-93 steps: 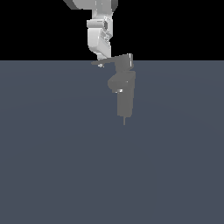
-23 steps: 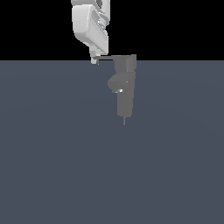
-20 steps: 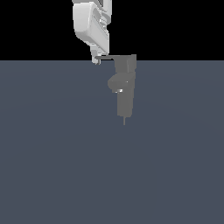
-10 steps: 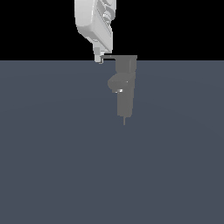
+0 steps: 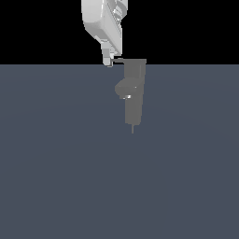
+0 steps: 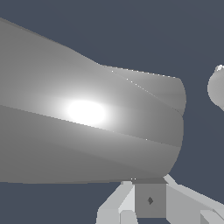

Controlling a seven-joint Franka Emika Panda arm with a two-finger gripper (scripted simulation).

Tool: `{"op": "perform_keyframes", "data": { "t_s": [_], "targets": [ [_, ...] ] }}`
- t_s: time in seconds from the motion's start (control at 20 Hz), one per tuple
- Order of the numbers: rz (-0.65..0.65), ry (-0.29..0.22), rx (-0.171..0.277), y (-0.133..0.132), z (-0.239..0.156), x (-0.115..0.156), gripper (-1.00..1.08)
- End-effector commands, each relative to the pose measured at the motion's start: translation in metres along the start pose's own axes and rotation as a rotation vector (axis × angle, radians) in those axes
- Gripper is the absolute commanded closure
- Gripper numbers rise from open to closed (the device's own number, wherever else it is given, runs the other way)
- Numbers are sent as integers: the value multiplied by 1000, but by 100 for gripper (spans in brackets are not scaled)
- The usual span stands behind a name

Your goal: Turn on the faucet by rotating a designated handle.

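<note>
In the exterior view the grey faucet point(image 5: 134, 93) stands upright on the floor, with a rounded bulge, a boxy top cap and a thin pin at the bottom. Its thin handle point(image 5: 120, 59) sticks out from the cap toward the exterior view's left and looks short from here. My white gripper point(image 5: 108, 61) comes down from above, with its tip against the handle's free end. No gap shows between the fingers. In the wrist view the handle point(image 6: 87, 131) fills most of the picture as a broad grey blade. My gripper point(image 6: 150, 201) touches its edge, and the faucet's bulge point(image 6: 217, 87) shows at the side.
A flat dark blue-grey floor point(image 5: 70, 177) stretches all around the faucet, under a black backdrop. My white arm links point(image 5: 102, 23) hang above the handle's end.
My gripper has moved toward the exterior view's right, pushing the handle's end along. The handle looks shorter now, swung round toward the cap. The faucet body has not moved.
</note>
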State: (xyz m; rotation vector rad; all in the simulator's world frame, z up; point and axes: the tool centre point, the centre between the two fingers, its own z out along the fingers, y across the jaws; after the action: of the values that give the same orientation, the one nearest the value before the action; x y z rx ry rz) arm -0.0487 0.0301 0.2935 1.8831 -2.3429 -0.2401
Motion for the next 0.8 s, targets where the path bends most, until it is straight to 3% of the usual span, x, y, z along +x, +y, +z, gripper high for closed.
{"op": "perform_keyframes", "data": {
  "t_s": [0.0, 0.75],
  "targets": [
    [10, 0, 0, 0, -1, 18, 108],
    [19, -4, 6, 4, -4, 115, 108]
  ]
}}
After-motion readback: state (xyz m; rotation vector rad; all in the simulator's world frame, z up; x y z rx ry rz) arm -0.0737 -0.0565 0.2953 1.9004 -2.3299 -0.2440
